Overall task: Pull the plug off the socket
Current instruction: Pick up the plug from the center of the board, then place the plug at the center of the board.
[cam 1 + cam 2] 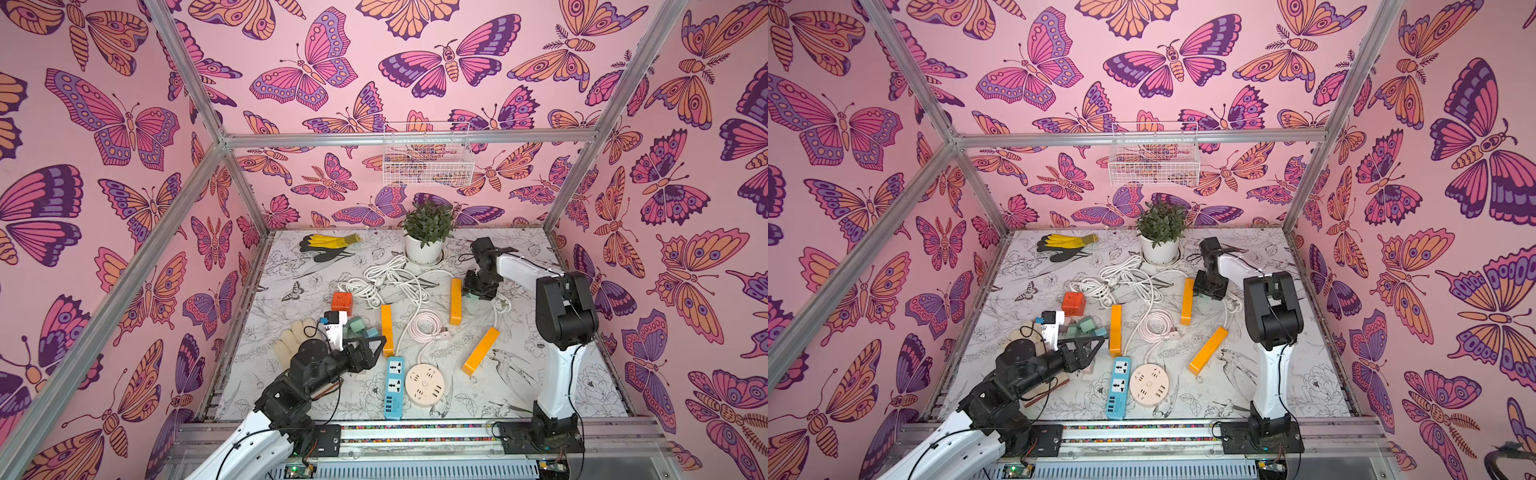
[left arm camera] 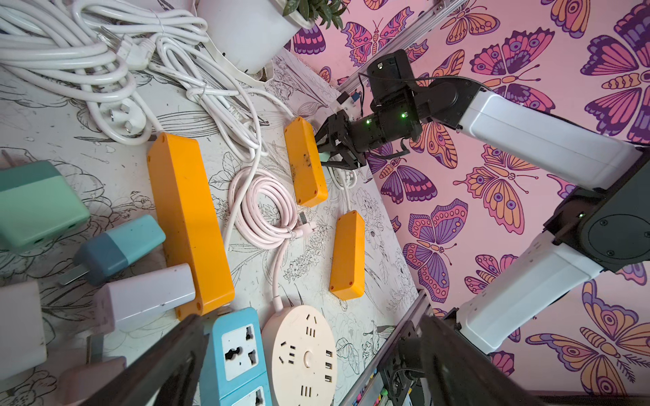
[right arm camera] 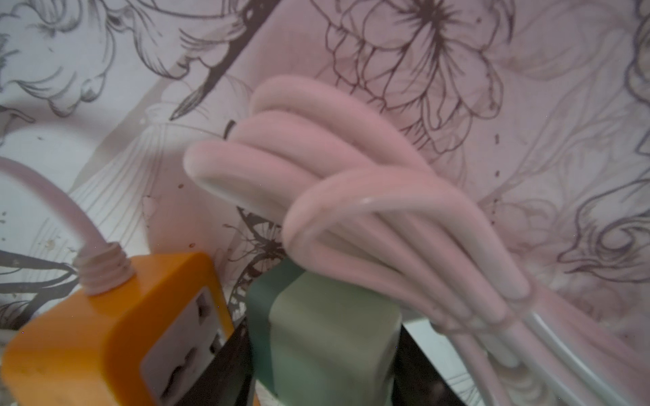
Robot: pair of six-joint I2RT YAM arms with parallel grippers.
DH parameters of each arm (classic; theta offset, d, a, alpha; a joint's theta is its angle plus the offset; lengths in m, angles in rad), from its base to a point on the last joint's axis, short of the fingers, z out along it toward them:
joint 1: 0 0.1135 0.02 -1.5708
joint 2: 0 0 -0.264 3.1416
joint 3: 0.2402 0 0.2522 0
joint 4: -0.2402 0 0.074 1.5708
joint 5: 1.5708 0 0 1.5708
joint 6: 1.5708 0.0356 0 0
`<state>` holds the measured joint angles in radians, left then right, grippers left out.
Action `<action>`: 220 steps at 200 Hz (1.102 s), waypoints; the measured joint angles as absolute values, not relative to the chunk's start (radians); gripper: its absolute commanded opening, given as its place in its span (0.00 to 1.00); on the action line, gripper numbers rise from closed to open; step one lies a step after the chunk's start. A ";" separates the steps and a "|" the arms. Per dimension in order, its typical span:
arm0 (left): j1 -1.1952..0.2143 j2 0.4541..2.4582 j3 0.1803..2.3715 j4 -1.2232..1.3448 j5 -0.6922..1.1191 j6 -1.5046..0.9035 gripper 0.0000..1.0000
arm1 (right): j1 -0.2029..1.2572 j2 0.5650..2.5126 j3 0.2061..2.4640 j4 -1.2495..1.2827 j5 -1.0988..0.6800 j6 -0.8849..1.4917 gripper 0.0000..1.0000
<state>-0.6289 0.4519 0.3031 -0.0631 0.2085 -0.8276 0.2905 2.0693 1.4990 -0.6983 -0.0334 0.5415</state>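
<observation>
1. Grip. Slipping is the first hazard. The right jaws are part-closed around the plug (image 3: 327, 334), with one jaw against each side face as far as the right wrist view shows. The plug sits between the jaws, and its front end stands just past their tips. A hold this shallow could slide off under load.
2. Seating. The orange power strip (image 3: 105, 334) lies just outside one jaw, with its socket face turned toward the jaws. The joint between plug and strip is hidden behind that jaw, so it cannot be told whether the pins are seated.
3. Drag. The strip lies loose on the counter (image 1: 540, 395) and nothing pins it down. A pull could carry the strip along instead of separating the two. A pull off the pin axis could bind the pins.
4. Snag. A tied cable bundle (image 3: 351, 211) lies just beyond the jaw tips and rests over the front of the plug. It could catch and be dragged.
5. Clearance. The flower pot (image 1: 424, 249) stands farther beyond the jaws. A wide withdrawal swing could strike it.
6. Support. The left jaws are wide open and hold nothing. They sit near the blue power strip (image 1: 394, 386), well apart from the right jaws and too far away to steady the orange strip.
</observation>
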 measured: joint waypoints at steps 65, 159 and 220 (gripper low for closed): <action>-0.629 0.437 0.303 -0.084 0.194 -0.820 0.99 | 0.290 1.795 1.321 -0.688 0.007 0.514 0.42; -0.629 0.235 0.375 -0.313 -0.020 -0.725 1.00 | 0.778 1.692 1.260 -0.401 -0.259 0.644 0.43; -0.629 0.131 0.394 -0.467 -0.104 -0.705 1.00 | 1.002 2.106 1.654 -0.451 -0.221 0.677 0.57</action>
